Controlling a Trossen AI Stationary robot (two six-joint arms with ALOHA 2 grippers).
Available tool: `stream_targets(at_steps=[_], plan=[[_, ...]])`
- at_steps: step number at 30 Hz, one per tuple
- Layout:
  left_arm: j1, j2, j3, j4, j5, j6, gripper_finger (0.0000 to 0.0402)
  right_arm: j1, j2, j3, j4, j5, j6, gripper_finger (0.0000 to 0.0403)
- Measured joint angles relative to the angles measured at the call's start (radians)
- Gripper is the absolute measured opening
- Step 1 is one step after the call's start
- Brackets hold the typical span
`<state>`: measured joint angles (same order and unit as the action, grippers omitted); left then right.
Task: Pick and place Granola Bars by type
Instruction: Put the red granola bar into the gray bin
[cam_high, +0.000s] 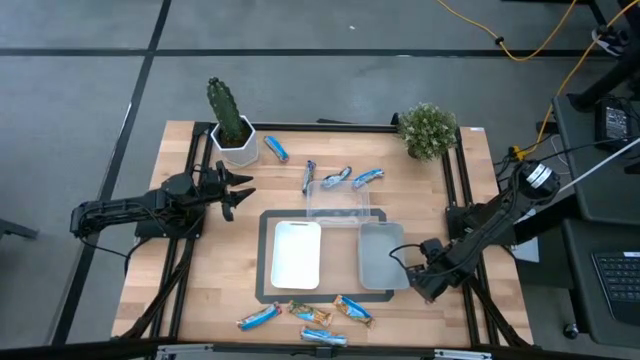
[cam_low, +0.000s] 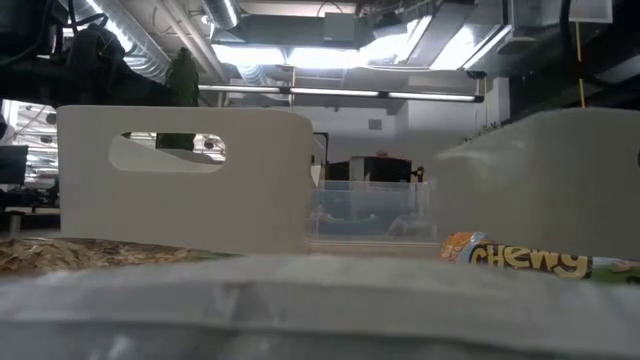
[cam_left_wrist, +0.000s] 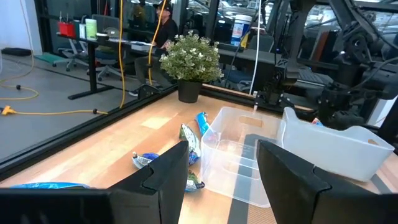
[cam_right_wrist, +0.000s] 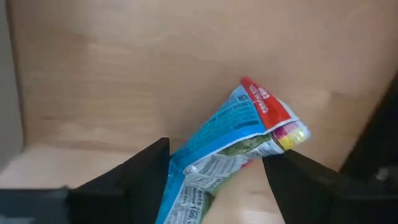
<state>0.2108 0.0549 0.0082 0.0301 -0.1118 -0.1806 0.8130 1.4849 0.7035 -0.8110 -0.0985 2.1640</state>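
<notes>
A wooden table (cam_high: 200, 300) seen from above, with a dark robot arm at each side. In the middle stand three trays: a white tray (cam_high: 297, 254), a grey tray (cam_high: 380, 258) just to its right, and a clear tray (cam_high: 345, 202) behind them.

The right gripper (cam_high: 428, 278) is low over the table at the grey tray's right edge. In its wrist view the fingers (cam_right_wrist: 140, 171) are closing on a blue-red bar (cam_right_wrist: 233, 146), which is tilted, its red end pointing away from the gripper, with bare wood behind it.

The left gripper (cam_high: 236, 190) waits at the table's left side, near a cactus (cam_high: 227, 112) in a white pot, well apart from the trays. Its fingers (cam_left_wrist: 165, 177) are spread apart with nothing between them.

Other bars lie in two groups. At the back of the table, a blue bar (cam_high: 276, 150) lies beside the cactus pot, and three more bars (cam_high: 340, 178) lie just behind the clear tray. At the front edge, four bars (cam_high: 315, 317) lie in front of the white and grey trays; one of them, a gold bar (cam_low: 530, 258), shows close up in the low view with the word "Chewy" on its wrapper.

A small leafy plant (cam_high: 428, 130) stands at the back right corner
</notes>
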Motion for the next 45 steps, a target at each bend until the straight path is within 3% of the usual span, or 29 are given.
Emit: stream_targets(at_steps=[6, 15, 20, 26, 30, 36, 38, 42, 45], plan=[[0.000, 0.000, 0.000, 0.000, 0.000, 0.000, 0.0182, 0.010, 0.000, -0.054, 0.097, -0.005, 0.003, 0.0192], [0.000, 0.000, 0.000, 0.000, 0.001, 0.000, 0.0182, 0.010, 0.004, 0.013, 0.058, 0.023, -0.061, 0.0044], [0.000, 0.000, 0.000, 0.000, 0.001, 0.000, 0.0182, 0.010, 0.000, 0.075, -0.039, 0.026, -0.087, 0.0038], [0.000, 0.000, 0.000, 0.000, 0.001, 0.000, 0.0182, 0.010, -0.020, 0.302, -0.441, 0.071, -0.129, 0.0036], [0.000, 0.000, 0.000, 0.000, 0.001, 0.000, 0.0182, 0.011, -0.038, 0.584, -0.764, 0.262, -0.127, 0.0036], [0.000, 0.000, 0.000, 0.000, 0.001, 0.001, 0.0182, 0.000, -0.097, 0.782, -0.761, 0.792, -0.325, 0.0032], [0.000, 0.002, 0.000, 0.000, 0.001, 0.001, 0.0182, 0.000, -0.094, 0.823, -0.756, 0.907, -0.429, 0.0032], [0.000, 0.011, 0.000, 0.002, 0.001, 0.001, 0.0182, 0.001, -0.104, 0.895, -0.752, 1.038, -0.661, 0.0036], [0.000, 0.019, 0.000, -0.001, 0.001, 0.000, 0.0182, 0.000, -0.110, 0.924, -0.733, 1.033, -0.898, 0.0034]])
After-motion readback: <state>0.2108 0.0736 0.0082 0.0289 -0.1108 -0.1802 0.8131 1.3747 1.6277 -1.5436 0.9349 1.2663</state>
